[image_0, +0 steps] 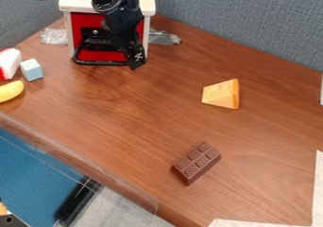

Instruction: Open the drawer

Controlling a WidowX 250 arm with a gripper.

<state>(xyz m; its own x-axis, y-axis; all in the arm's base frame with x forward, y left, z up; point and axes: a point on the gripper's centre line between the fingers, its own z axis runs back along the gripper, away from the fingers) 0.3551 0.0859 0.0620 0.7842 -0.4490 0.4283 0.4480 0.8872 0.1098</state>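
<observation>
The red drawer (101, 56) is sitting in its white cabinet (74, 4) at the worktop's (139, 122) far left, apparently closed, so the whole pull is seemingly remaining. The claw (135, 64) is hanging beside the black handle's (95, 63) right end; whether it is gripping or released, one cannot tell. The cheese wedge (221, 94), chocolate bar (196, 163) and banana (11, 91) are lying well apart, probably not obstructing.

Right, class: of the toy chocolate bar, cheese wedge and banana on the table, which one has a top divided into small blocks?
The brown chocolate bar; the cheese wedge and the yellow banana show no such blocks.
</observation>
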